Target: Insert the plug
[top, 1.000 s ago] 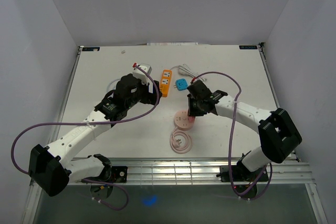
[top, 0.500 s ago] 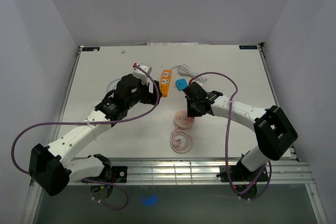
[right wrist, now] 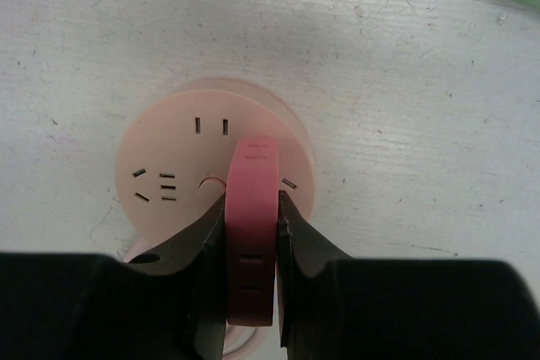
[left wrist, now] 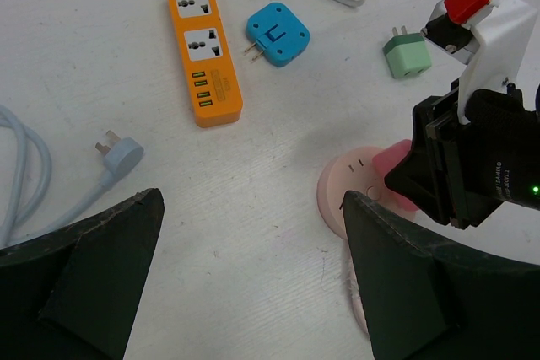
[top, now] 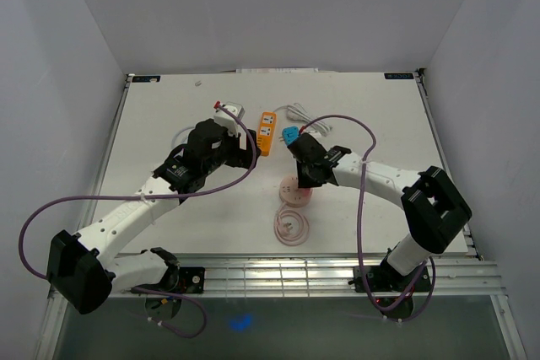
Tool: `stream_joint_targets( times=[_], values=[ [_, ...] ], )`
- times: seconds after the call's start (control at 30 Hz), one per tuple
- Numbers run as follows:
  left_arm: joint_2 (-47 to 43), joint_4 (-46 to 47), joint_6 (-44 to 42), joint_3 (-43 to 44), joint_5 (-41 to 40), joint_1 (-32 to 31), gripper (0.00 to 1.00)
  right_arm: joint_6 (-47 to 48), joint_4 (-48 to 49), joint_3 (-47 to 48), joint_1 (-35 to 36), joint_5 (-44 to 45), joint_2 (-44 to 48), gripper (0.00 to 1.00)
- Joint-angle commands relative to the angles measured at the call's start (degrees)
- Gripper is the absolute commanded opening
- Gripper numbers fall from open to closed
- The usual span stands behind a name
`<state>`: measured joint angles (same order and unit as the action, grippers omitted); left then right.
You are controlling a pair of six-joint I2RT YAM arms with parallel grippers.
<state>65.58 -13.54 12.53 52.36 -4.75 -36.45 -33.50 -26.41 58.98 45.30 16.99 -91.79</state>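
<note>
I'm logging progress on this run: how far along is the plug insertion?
Done: the right gripper is shut on the pink plug. In hand: the plug sits over the round pink socket; whether its prongs are in cannot be told. Remaining: seating it fully and releasing. The left gripper is open, holding nothing.

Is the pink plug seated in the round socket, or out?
Cannot tell. The right tool grips the pink plug over the round pink socket, but its prongs are hidden in every view.
</note>
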Motion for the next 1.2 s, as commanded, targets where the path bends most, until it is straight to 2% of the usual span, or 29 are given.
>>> stream_joint_targets(
  times=[0.0, 0.27, 0.5, 0.63, 0.67, 0.77, 1.07, 1.17],
  values=[
    [-0.19, -0.7, 0.12, 1.43, -0.26, 0.06, 0.98, 1.59, -6.28, -2.73, 0.23, 3.13, -4.36, 0.08],
    [-0.02, -0.96, 0.03, 1.43, -0.25, 0.06, 0.98, 4.67, -9.44, -0.54, 0.23, 3.83, -7.26, 0.08],
    [0.25, -1.23, -0.05, 1.52, -0.87, 0.06, 0.98, 6.69, -9.36, 2.28, -0.56, 2.7, -5.95, 0.08],
    [0.34, -1.31, -0.05, 1.52, -1.13, 0.06, 0.98, 7.83, -8.13, 3.16, -1.0, 1.21, -5.68, 0.25],
    [0.34, -1.31, -0.14, 1.52, -1.13, 0.06, 0.98, 8.44, -7.6, 3.07, -1.0, 0.5, -5.33, 0.35],
    [0.51, -1.4, -0.14, 1.61, -1.22, 0.06, 0.98, 8.71, -7.16, 3.77, -1.18, -0.03, -4.89, 0.46],
    [0.77, -1.75, -0.23, 1.78, -1.66, 0.06, 0.98, 9.94, -9.0, 9.92, -1.35, -1.0, -4.63, 0.58],
    [0.86, -1.75, -0.23, 1.78, -1.75, 0.06, 0.98, 10.29, -9.18, 10.8, -1.35, -1.87, -3.84, 0.59]
  ],
)
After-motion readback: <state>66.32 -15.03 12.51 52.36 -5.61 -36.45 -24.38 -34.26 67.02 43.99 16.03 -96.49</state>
